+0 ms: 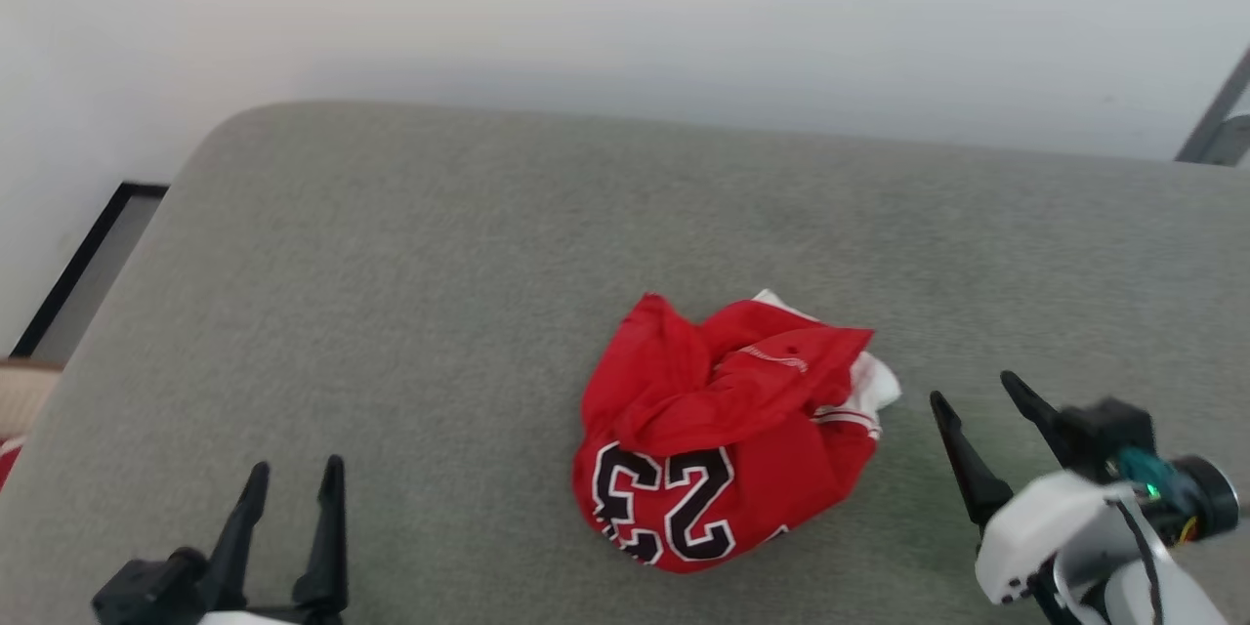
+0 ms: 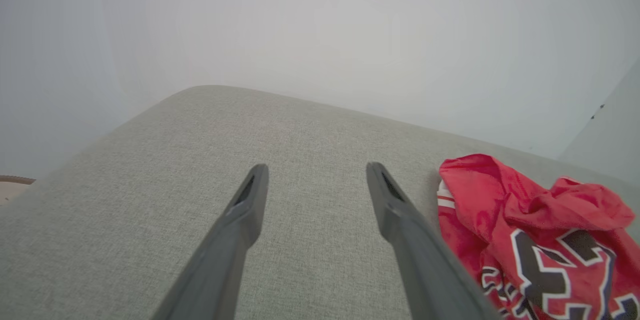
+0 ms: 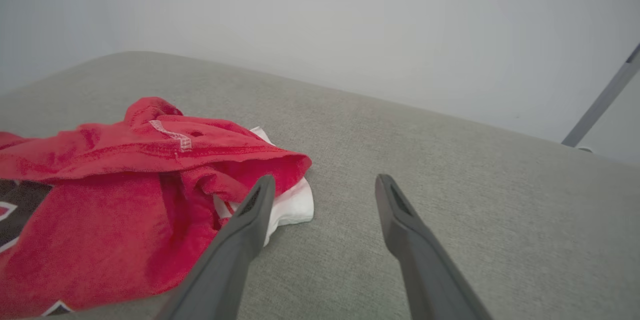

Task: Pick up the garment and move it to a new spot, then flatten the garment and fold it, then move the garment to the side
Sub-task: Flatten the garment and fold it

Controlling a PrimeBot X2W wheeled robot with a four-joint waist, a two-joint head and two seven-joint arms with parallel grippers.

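Note:
The garment (image 1: 728,430) lies crumpled in a heap on the grey cushion (image 1: 410,293), red with a black white-outlined "23" facing me and a white sleeve poking out at its right. In the left wrist view the garment (image 2: 540,240) sits to the right of the fingers. In the right wrist view the garment (image 3: 125,185) lies to the left, its white sleeve just beyond the left fingertip. My left gripper (image 1: 293,469) is open at the lower left, well away from the cloth. My right gripper (image 1: 974,386) is open just right of the heap, holding nothing.
The cushion's rounded far edge meets a pale wall (image 1: 625,10). Off its left edge a black skirting strip runs where the wall meets the floor. A grey metal leg (image 1: 1216,117) slants at the far right.

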